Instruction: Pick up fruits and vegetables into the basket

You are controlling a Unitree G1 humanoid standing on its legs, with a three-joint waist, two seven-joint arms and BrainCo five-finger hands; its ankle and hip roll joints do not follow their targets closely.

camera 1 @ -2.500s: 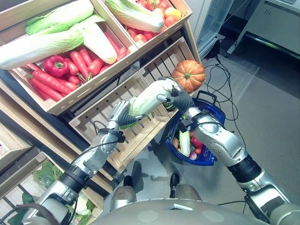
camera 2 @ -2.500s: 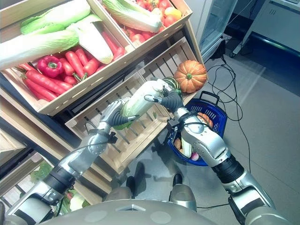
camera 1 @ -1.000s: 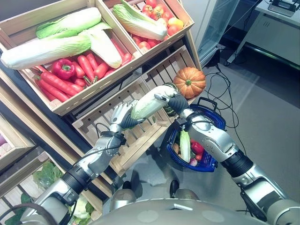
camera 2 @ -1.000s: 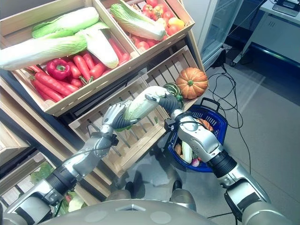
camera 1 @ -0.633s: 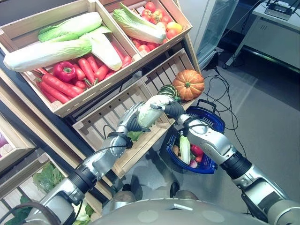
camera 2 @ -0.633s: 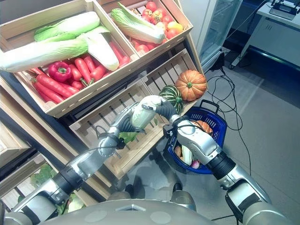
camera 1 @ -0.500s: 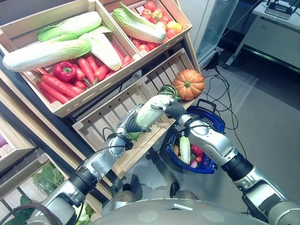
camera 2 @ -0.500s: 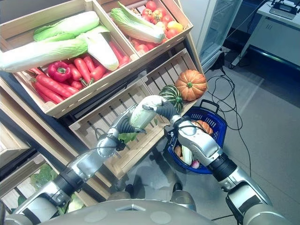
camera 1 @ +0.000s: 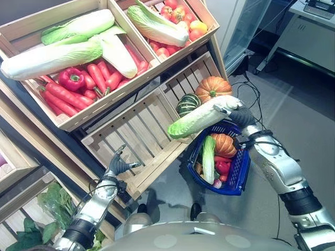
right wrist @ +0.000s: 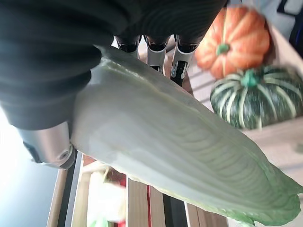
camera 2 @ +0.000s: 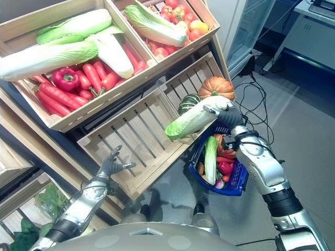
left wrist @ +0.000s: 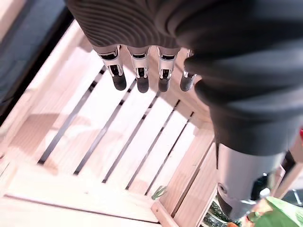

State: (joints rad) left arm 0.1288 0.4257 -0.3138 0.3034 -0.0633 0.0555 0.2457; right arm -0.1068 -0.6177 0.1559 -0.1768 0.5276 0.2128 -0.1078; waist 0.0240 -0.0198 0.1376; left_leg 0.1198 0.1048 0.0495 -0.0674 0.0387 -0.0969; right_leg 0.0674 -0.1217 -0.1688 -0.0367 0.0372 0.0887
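1. Cabbage (camera 1: 201, 116) is gripped by the right hand (camera 1: 238, 115), above the basket (camera 1: 241, 166), not yet inside.
2. Basket seems already part full.
3. Left hand (camera 1: 118, 164) hangs open, empty, by the crate (camera 1: 137, 130).

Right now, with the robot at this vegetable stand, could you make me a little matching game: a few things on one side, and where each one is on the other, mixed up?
Things:
1. long cabbage
2. blue basket
3. left hand
4. red pepper

Places:
A. in the top crate, among the carrots
B. on the floor by the stand, already holding vegetables
C. open, over the slatted wooden crate
D. gripped in the right hand, above the basket

Pairs: 1-D, 2-B, 3-C, 4-A
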